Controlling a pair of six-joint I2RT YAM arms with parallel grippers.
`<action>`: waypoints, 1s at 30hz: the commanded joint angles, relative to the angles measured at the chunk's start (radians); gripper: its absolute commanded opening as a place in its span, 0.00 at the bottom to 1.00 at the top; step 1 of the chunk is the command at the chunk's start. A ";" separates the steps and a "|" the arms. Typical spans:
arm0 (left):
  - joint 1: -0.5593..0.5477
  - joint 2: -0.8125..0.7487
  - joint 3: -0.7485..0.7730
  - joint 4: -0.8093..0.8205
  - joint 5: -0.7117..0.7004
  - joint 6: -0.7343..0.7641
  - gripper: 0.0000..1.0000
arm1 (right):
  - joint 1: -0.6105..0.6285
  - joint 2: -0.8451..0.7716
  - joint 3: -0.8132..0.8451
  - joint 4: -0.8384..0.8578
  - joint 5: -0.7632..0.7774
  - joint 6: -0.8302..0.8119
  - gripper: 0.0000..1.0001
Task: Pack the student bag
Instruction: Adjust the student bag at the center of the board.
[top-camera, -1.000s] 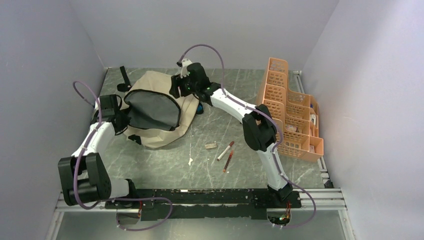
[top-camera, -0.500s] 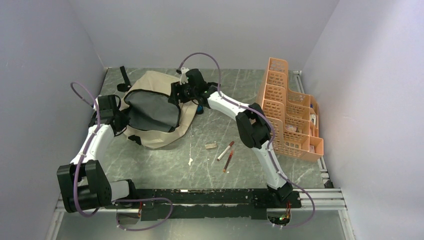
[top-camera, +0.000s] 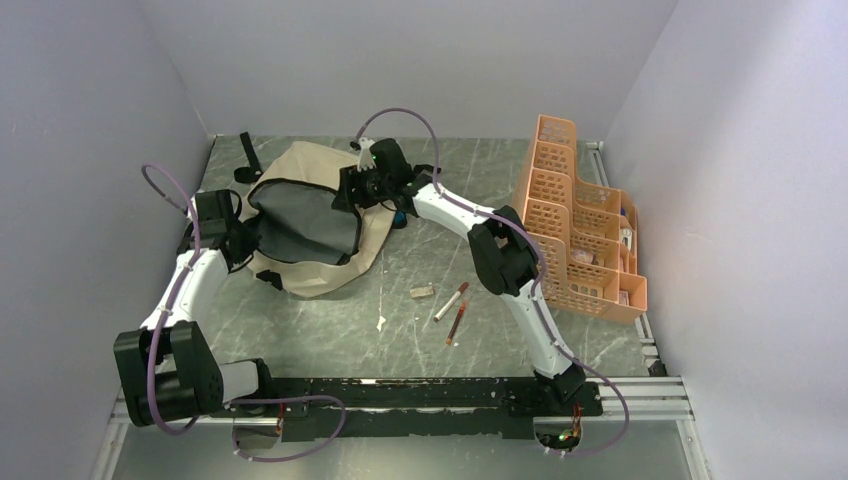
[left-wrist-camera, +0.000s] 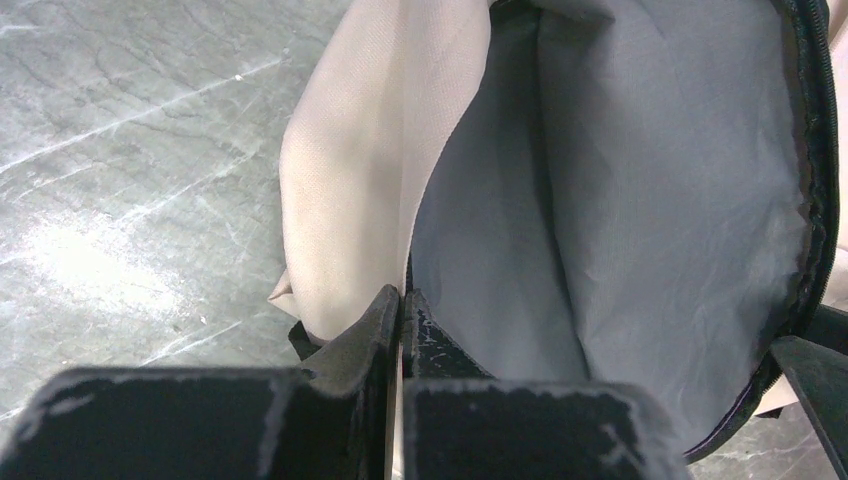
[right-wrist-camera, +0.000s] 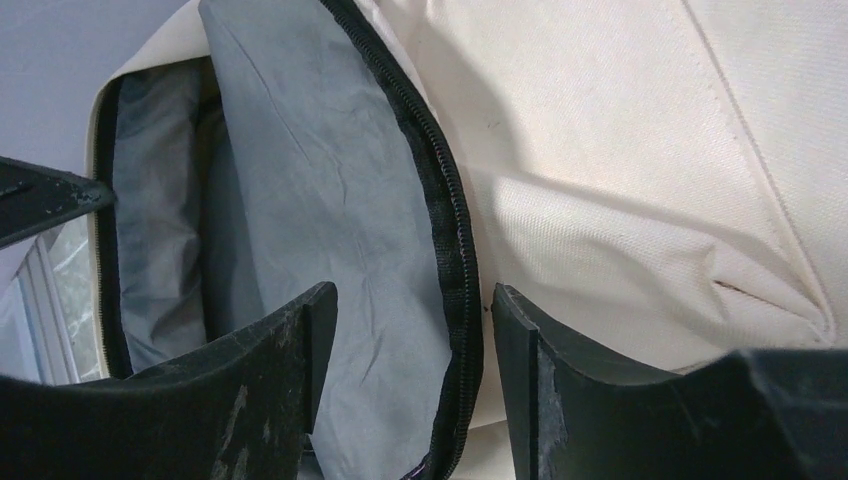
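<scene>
the left gripper (left-wrist-camera: 400, 300) is clamped tight on the bag (left-wrist-camera: 350, 170), its two fingers pressed together with a fold of the beige cloth at the left lip of the opening pinched between them; that arm lies low, elbow folded back by its base at the near left, white forearm running away to the bag's left side. the right gripper (right-wrist-camera: 410, 295) is spread apart and grips nothing, one finger over the grey lining (right-wrist-camera: 330, 200) inside, the other over the beige outer cloth, the black zipper (right-wrist-camera: 455, 230) running between them; whether either finger touches the cloth cannot be told. that arm climbs from its base at the near right to a dark elbow, then reaches away and left to the far right edge of the opening. the bag lies on the table (top-camera: 330, 330) at the far left, mouth gaping upward, a black strap (top-camera: 246, 155) trailing behind it. something blue (top-camera: 400, 218) beside the bag is mostly hidden under the right arm. nearer the middle lie a pale pen (top-camera: 452, 300), a dark red pen (top-camera: 457, 322), a small block (top-camera: 422, 291) and a white scrap (top-camera: 381, 323), too small to make out further; an orange basket (top-camera: 580, 230) stands along the right wall, its contents unclear
</scene>
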 joint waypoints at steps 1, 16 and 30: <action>0.009 -0.033 0.024 -0.026 0.026 0.013 0.05 | -0.003 0.019 0.027 -0.007 -0.052 0.017 0.61; 0.009 -0.039 0.049 -0.049 0.036 0.017 0.05 | -0.002 -0.057 -0.074 0.191 -0.293 0.127 0.50; 0.009 -0.045 0.050 -0.054 0.051 0.021 0.05 | 0.092 -0.158 -0.187 0.168 -0.360 0.050 0.49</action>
